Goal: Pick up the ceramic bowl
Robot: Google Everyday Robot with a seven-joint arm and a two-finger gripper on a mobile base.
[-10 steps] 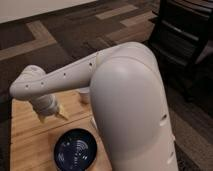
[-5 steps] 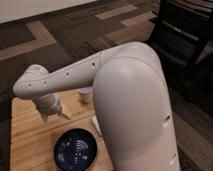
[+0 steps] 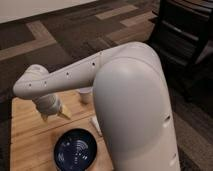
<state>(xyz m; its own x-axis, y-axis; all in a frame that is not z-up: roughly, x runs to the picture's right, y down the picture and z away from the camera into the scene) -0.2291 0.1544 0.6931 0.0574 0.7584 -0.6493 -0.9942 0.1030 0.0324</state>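
**Item: ceramic bowl (image 3: 75, 150), dark blue, glossy, white swirl lines inside; upright on the wooden bench (image 3: 25, 137).**
I judge it stiff, fairly heavy for its size, slick under the glaze and breakable (no give to squeeze against). I would take hold across the rim, pinching the wall from inside and outside, on the side facing the arm. The end effector (image 3: 56, 114) hangs just behind and above the bowl, not touching it. It is partly apart.
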